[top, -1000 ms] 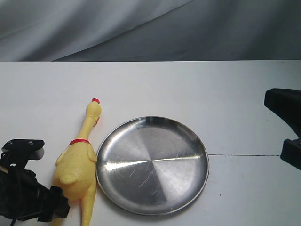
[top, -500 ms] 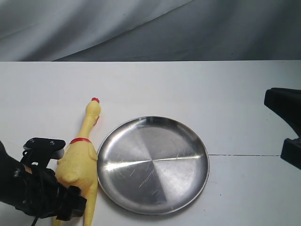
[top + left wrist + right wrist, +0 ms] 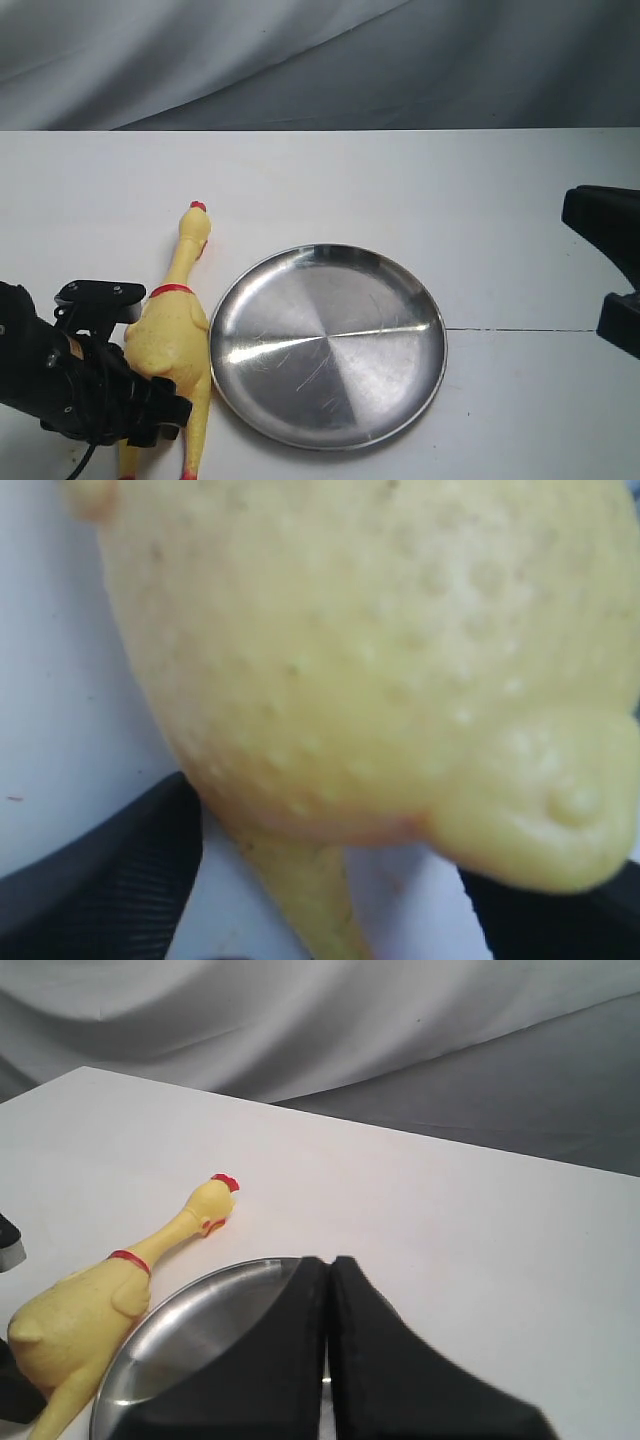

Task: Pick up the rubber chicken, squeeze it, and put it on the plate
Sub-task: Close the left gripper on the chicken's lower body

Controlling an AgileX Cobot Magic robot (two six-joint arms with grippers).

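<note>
The yellow rubber chicken [image 3: 178,325] lies on the white table, its red-combed head pointing away and its body touching the left rim of the silver plate [image 3: 330,345]. My left gripper [image 3: 155,352] is open and straddles the plump body from the left. In the left wrist view the chicken's body [image 3: 350,630] fills the frame, with a black finger [image 3: 100,880] on either side low down. My right gripper [image 3: 328,1262] is shut and empty, hovering off to the right of the plate [image 3: 200,1330], apart from the chicken [image 3: 90,1310].
A grey cloth backdrop [image 3: 320,60] hangs behind the table's far edge. A thin dark seam line [image 3: 520,329] runs across the table right of the plate. The right arm's black body [image 3: 605,225] stands at the right edge.
My left gripper has advanced rightward onto the chicken's body. The chicken has slid slightly away and the plate has been nudged a little to the right. The right arm has not moved.
</note>
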